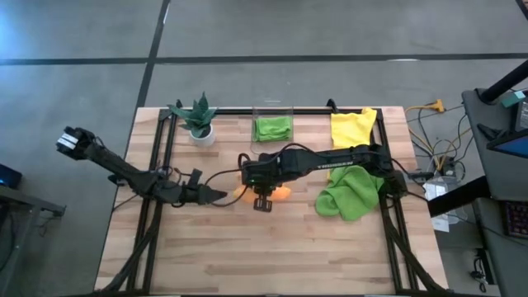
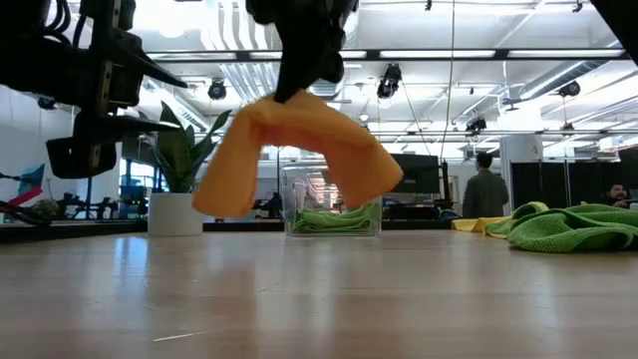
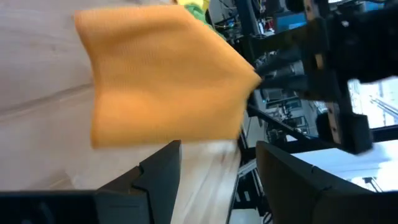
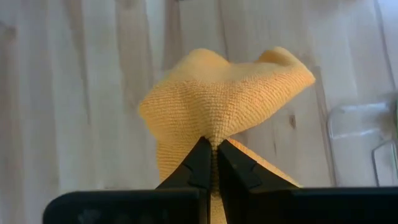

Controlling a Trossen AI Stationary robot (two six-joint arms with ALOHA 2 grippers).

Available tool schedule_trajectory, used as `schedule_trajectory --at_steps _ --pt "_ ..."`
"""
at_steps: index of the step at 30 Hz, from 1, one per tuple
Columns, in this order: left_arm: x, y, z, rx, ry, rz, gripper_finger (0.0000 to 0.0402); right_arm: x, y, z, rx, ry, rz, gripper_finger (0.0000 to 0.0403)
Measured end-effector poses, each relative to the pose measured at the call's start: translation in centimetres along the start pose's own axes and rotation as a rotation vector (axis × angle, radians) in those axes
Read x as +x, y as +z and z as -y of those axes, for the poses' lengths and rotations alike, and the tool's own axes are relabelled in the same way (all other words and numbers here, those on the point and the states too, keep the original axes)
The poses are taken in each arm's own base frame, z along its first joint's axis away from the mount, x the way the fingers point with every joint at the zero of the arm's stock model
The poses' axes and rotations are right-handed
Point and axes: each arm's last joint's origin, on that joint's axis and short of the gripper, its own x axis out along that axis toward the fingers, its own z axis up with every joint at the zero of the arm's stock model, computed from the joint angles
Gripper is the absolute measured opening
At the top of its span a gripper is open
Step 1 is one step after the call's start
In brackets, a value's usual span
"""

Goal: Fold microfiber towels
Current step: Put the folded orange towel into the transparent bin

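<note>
Above table (image 1: 247, 256): right gripper (image 4: 214, 155) is pinching the orange towel (image 2: 299, 150), dangling clear of the wood.
Beside towel: left gripper (image 1: 216, 195) is waiting, fingers apart.
Behind towel: clear bin (image 2: 332, 204) is holding a green towel (image 1: 273, 128).

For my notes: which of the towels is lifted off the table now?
The orange towel, pinched by the right gripper; the others lie on the table or in the bin.

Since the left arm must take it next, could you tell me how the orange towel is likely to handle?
Probably floppy: pinched by the right gripper, the orange towel drapes down on both sides. It seems light, hanging clear of the table. The open left gripper may find its edges sagging.
</note>
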Motion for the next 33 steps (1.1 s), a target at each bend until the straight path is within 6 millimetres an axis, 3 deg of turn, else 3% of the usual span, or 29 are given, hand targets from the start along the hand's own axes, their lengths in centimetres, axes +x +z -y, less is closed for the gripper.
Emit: schedule_trajectory --at_steps 13,22,33 --pt "1.8 -0.1 -0.2 -0.005 0.084 0.033 0.0191 -2.7 1.3 -2.5 0.016 -0.020 0.141 0.0009" --pt "4.5 0.0 1.9 0.029 0.068 0.053 0.0191 -3.2 2.5 -3.0 0.066 0.015 0.263 0.0009" --pt "7.0 -1.0 2.8 0.065 0.087 -0.059 0.0191 -3.4 2.6 -3.3 0.079 -0.024 0.293 0.0009"
